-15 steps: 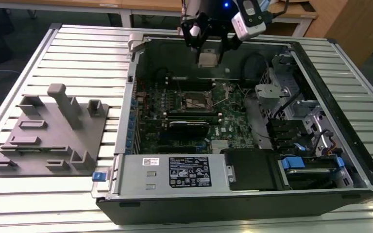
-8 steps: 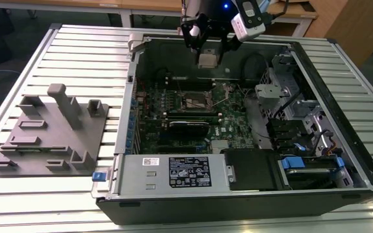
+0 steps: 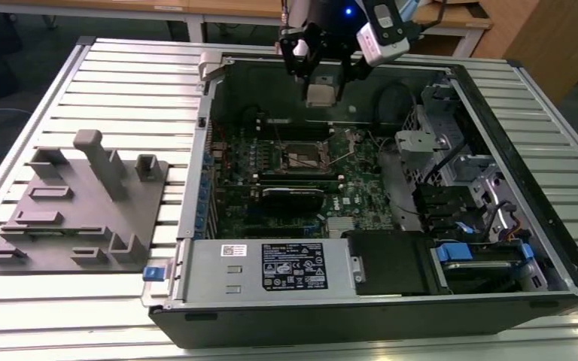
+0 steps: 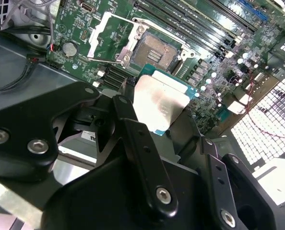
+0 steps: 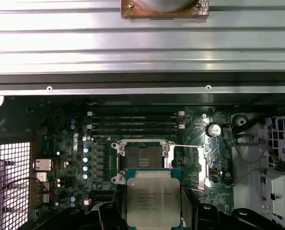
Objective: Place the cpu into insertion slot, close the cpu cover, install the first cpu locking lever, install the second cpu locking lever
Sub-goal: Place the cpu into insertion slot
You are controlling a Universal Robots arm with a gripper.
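while the end effector (image 3: 323, 81) holds the cpu (image 5: 153, 199) clamped by two opposite edges, in the air above the open insertion slot (image 5: 143, 158), it is judged light, stiff and fragile on its underside, so an edge grip suits it.

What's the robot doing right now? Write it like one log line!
gripper: shut on cpu | cpu: held above open case | insertion slot: empty

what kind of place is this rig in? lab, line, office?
Probably a robotics lab or test bench: an open desktop PC case lies on a slatted metal table, a grey fixture plate sits beside it, and wooden desks stand behind. The gripper holds the cpu above the motherboard.
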